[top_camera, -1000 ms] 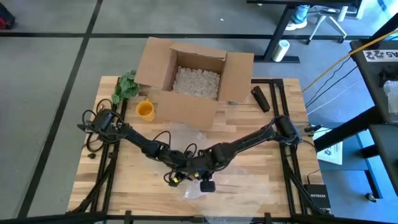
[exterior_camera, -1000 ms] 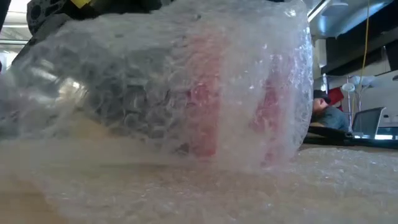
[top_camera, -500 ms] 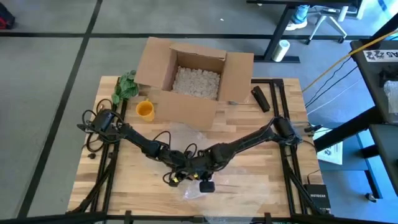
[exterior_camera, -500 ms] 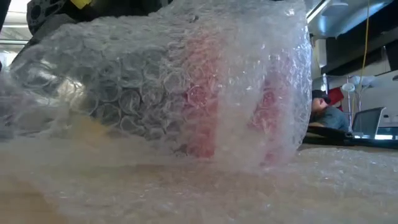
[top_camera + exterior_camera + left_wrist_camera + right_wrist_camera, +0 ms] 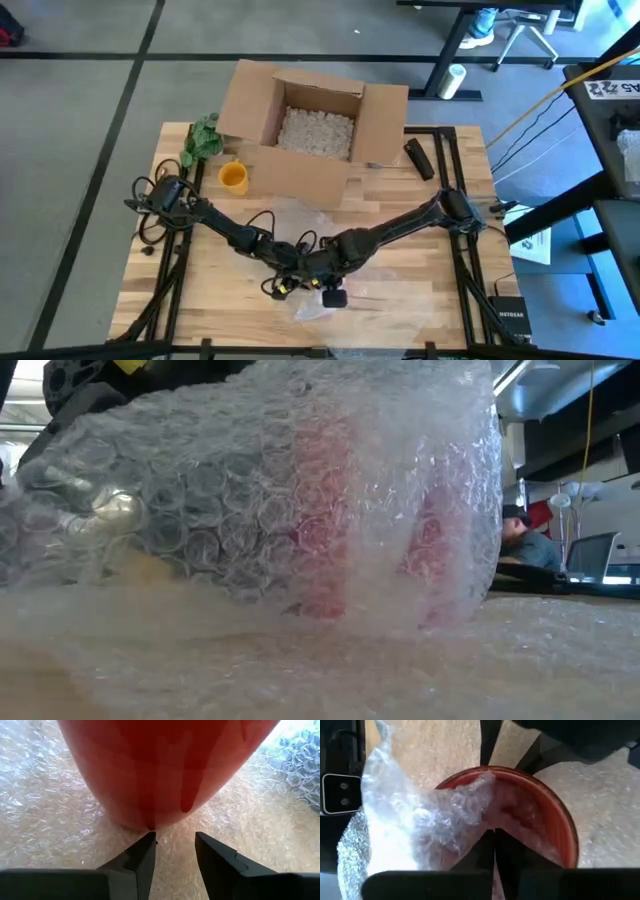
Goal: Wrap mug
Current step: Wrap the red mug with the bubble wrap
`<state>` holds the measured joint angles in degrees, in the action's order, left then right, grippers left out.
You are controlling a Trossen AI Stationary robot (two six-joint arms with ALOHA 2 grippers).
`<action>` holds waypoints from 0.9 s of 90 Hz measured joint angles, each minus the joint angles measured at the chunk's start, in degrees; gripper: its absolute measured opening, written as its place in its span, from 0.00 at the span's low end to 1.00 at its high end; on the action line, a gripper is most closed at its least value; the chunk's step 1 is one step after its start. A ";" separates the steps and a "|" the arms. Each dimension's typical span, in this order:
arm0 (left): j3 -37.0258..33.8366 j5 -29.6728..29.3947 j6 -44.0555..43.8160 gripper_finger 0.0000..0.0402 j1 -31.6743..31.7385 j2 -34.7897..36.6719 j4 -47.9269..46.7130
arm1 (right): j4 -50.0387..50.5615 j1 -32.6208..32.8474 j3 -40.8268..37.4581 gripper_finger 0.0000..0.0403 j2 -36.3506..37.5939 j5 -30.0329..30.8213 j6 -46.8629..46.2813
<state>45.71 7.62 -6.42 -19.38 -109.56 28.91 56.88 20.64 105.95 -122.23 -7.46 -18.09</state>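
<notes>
The left gripper (image 5: 174, 851) is slightly parted, with a narrow gap between its two fingers, and holds nothing; one fingertip touches the red mug's (image 5: 165, 767) rounded wall. The right gripper (image 5: 494, 851) is closed, its fingers pressed together at the mug's open mouth, pinching a fold of the bubble wrap (image 5: 420, 825) that spills over the rim into the cup.

Both arms meet near the front middle of the wooden tabletop (image 5: 200, 290), over a clear sheet of the wrap. At the far side stands an open cardboard box (image 5: 305, 130) filled with pale packing pieces, with a yellow cup (image 5: 233, 177) and a green plant (image 5: 203, 138) to its left. In the room behind, a person (image 5: 525, 540) sits at a desk.

The mug stands upright, its red showing dimly through the wrap around it in the low view.
</notes>
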 joint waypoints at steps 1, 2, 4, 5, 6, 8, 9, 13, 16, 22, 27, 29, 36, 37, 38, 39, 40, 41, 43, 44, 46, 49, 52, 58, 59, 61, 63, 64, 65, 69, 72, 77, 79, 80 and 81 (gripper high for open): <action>0.00 0.00 0.00 0.30 0.00 0.00 0.00 | 0.24 0.00 0.23 0.00 0.00 0.10 0.00; 0.01 0.00 0.00 0.30 0.00 0.00 0.00 | 0.48 0.00 0.47 0.00 0.00 0.25 0.01; 0.02 0.00 0.00 0.30 0.00 0.00 0.00 | 0.97 0.00 0.99 0.00 0.00 0.46 0.05; 0.00 0.00 0.00 0.30 -0.01 0.00 0.00 | 1.21 0.00 1.22 0.00 0.01 0.54 0.07; 0.00 0.00 0.00 0.30 -0.01 0.00 0.00 | 1.43 0.00 1.42 0.00 0.04 0.68 0.09; 0.00 0.00 0.00 0.30 -0.01 0.00 0.00 | 1.89 0.00 1.85 0.00 0.05 0.89 0.09; 0.00 0.00 0.00 0.30 -0.01 0.00 0.00 | 2.08 0.00 2.04 0.00 0.08 0.97 0.09; 0.00 0.00 0.00 0.30 -0.01 0.00 0.00 | 3.04 0.01 2.91 0.00 0.09 1.17 0.09; 0.00 0.00 0.00 0.30 0.01 0.00 0.05 | 4.08 0.02 3.59 0.00 0.09 1.59 0.09; 0.00 0.00 0.00 0.30 -0.01 0.00 0.10 | 5.44 0.29 4.66 0.00 0.09 2.00 0.08; 0.00 0.00 0.00 0.30 0.01 0.00 0.09 | 5.56 0.37 5.29 0.00 0.11 2.63 0.18; 0.00 0.00 0.00 0.30 0.01 0.00 0.08 | 5.64 0.38 5.47 0.00 0.11 2.84 0.26; 0.00 0.00 0.01 0.30 0.01 0.00 0.05 | 5.79 0.39 5.66 0.00 0.11 2.95 0.35; 0.01 0.00 0.00 0.30 0.00 0.00 0.05 | 5.79 0.39 5.67 0.00 0.11 2.95 0.35; 0.01 0.00 0.00 0.30 0.00 0.00 0.05 | 5.79 0.39 5.68 0.00 0.11 2.95 0.35; 0.00 0.00 0.01 0.30 0.00 0.00 0.05 | 5.79 0.39 5.68 0.00 0.11 2.95 0.35; 0.00 0.00 0.01 0.30 -0.01 0.00 0.04 | 5.80 0.39 5.69 0.00 0.11 2.95 0.35; 0.00 0.00 0.00 0.30 -0.01 0.00 0.04 | 5.81 0.39 5.69 0.00 0.11 2.95 0.35; 0.01 0.00 0.00 0.30 -0.01 0.00 0.04 | 5.79 0.39 5.69 0.00 0.11 2.96 0.35; 0.00 0.01 0.01 0.30 -0.01 0.00 0.04 | 5.79 0.39 5.69 0.00 0.11 2.97 0.35; 0.00 0.02 0.00 0.30 -0.01 -0.02 0.04 | 5.76 0.39 5.69 0.00 0.11 2.97 0.35; 0.00 0.01 0.00 0.30 -0.01 -0.02 0.04 | 5.67 0.39 5.69 0.00 0.11 2.99 0.35; 0.00 0.00 0.00 0.30 -0.01 -0.02 0.04 | 5.45 0.39 5.69 0.00 0.11 2.99 0.37; 0.00 0.00 0.01 0.30 0.00 -0.02 0.04 | 4.22 0.39 5.69 0.00 0.11 2.99 0.37; 0.01 0.00 0.01 0.30 -0.01 -0.02 0.04 | 3.96 0.39 5.69 0.00 0.11 2.99 0.39; 0.01 0.00 0.02 0.30 -0.01 -0.02 0.04 | 3.47 0.39 5.69 0.00 0.11 3.00 0.40; 0.00 0.00 0.02 0.30 -0.01 -0.02 0.04 | 2.89 0.39 5.67 0.00 0.11 2.99 0.45; 0.00 0.00 0.02 0.30 -0.01 -0.02 0.04 | 2.51 0.39 5.62 0.00 0.13 3.00 0.48; 0.00 0.00 0.02 0.30 -0.01 -0.02 0.04 | 1.99 0.39 5.46 0.00 0.14 3.00 0.52; 0.00 0.00 0.02 0.30 -0.01 -0.02 0.04 | -0.52 0.39 4.39 0.00 0.26 2.94 0.57; 0.01 0.00 0.02 0.30 0.00 -0.02 0.04 | -2.28 0.39 3.33 0.00 0.26 2.71 0.59; 0.00 0.00 0.02 0.30 -0.01 -0.02 0.02 | -4.53 0.39 1.27 0.00 0.26 1.46 0.57; 0.00 0.00 0.02 0.30 0.01 -0.02 0.02 | -5.33 0.39 0.34 0.00 0.26 0.98 0.57; 0.00 0.00 0.02 0.30 0.01 -0.02 0.01 | -5.71 0.39 -0.20 0.00 0.26 0.72 0.59; 0.00 0.00 0.02 0.30 0.00 -0.02 0.00 | -6.23 0.38 -0.76 0.00 0.25 0.43 0.55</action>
<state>45.71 7.62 -6.39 -19.38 -109.58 28.91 50.66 21.03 105.19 -121.98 -7.03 -17.53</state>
